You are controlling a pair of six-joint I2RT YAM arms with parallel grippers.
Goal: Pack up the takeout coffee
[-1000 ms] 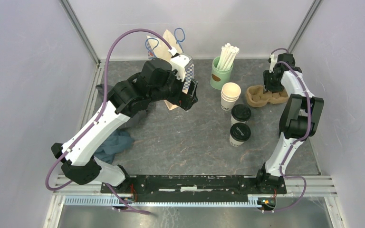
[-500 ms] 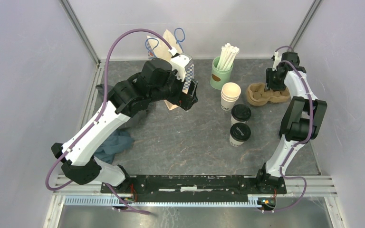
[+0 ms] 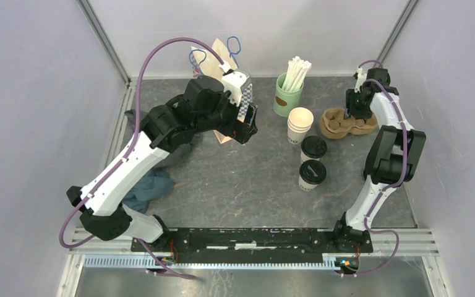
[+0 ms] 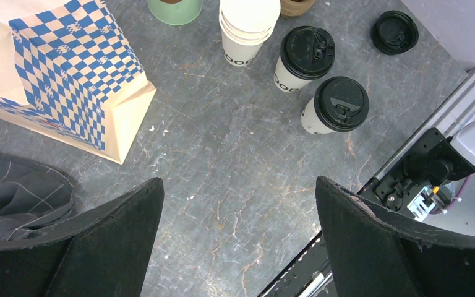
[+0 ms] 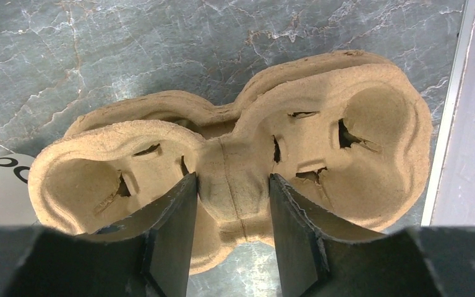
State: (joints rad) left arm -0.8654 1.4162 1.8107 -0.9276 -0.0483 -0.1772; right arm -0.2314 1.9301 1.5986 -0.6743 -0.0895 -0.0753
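Note:
Two takeout coffees, white cups with black lids (image 3: 313, 148) (image 3: 312, 174), stand right of the table's middle; the left wrist view shows them too (image 4: 307, 55) (image 4: 337, 105). My right gripper (image 3: 354, 111) is at the back right, shut on the middle ridge of the brown pulp cup carrier (image 5: 346, 130), one finger in each cup well (image 5: 232, 179). The carrier (image 3: 339, 125) looks slightly tilted. My left gripper (image 3: 247, 127) hangs open over bare table beside the blue-checked paper bag (image 4: 68, 68), nothing between its fingers (image 4: 238, 189).
A stack of empty white cups (image 3: 300, 124) stands by a green cup of white straws (image 3: 287, 93). A loose black lid (image 4: 394, 32) lies beyond the coffees. The bag's handles (image 3: 219, 52) rise behind the left arm. Dark cloth (image 3: 148, 189) lies at the left.
My right wrist has risen slightly, and the carrier in its jaws has tilted a little with it. The left arm has not moved.

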